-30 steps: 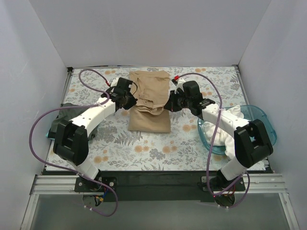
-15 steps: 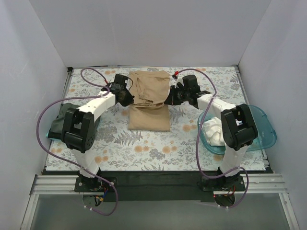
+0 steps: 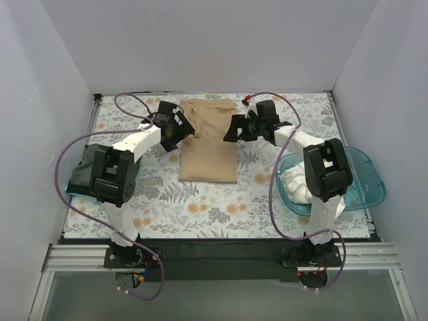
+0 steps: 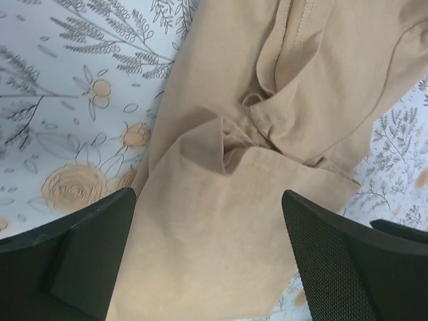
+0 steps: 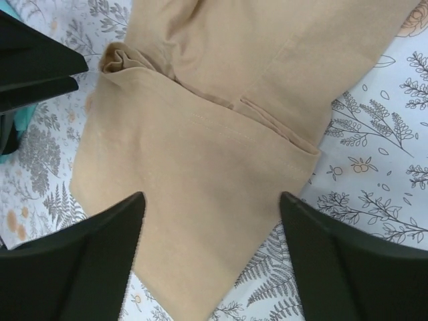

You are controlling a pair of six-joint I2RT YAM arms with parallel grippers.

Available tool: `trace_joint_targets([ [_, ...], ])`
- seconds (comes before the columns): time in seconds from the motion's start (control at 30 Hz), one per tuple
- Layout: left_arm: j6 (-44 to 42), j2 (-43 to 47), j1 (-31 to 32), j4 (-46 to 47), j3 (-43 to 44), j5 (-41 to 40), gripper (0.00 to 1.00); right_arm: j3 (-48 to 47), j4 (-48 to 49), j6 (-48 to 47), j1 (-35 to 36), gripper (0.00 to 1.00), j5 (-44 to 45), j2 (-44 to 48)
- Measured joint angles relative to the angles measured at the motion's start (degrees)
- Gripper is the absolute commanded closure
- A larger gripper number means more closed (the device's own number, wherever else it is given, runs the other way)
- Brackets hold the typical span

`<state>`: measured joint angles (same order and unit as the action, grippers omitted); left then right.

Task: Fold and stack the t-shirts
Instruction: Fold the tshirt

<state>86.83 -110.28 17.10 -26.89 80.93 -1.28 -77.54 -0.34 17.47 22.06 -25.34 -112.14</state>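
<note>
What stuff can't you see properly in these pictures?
Dark grey-green t-shirt: top view, left arm covers part; folded or not, cannot tell.
White t-shirts in the teal tub: top view, right arm covers some; their number is unclear.
Tan t-shirt: both wrist views cut it off at the edges.

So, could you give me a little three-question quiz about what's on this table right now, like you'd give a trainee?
1. True or false: the left arm's fingers and the right arm's fingers are both open, holding nothing.
2. Which t-shirt lies on the table between the two arms? A white; B tan; C dark grey-green.
3. Fill in: the white t-shirts sit in the teal ____.
Key: 1 true. 2 B, the tan t-shirt. 3 tub.
</note>
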Motion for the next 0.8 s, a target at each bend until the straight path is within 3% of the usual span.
trace_joint_targets([
  [0.03,0.15,0.96,-0.04,0.0,-0.55,0.02,0.09,0.26,-0.04,0.09,0.0,0.02,-0.13,0.5],
  [0.37,3.28,22.8,-0.11,2.62,-19.93,1.68,0.06,19.21,1.18,0.66,1.01,0.02,-0.92,18.82],
  [0.53,4.79,25.94,0.02,3.17,-29.9,3.08,0.05,30.62,2.1,2.82,3.21,0.02,-0.96,24.37],
  [0.67,5.38,26.16,0.17,3.61,-35.34,3.93,0.05,33.79,2.16,3.87,5.16,0.04,0.11,24.44],
  [0.77,5.64,26.21,0.15,4.52,-37.42,4.98,0.15,34.25,2.49,4.61,6.62,0.09,2.14,24.39],
  [0.8,5.57,26.27,0.15,5.03,-37.42,5.27,0.26,34.25,2.73,4.83,6.93,0.11,2.69,24.33],
])
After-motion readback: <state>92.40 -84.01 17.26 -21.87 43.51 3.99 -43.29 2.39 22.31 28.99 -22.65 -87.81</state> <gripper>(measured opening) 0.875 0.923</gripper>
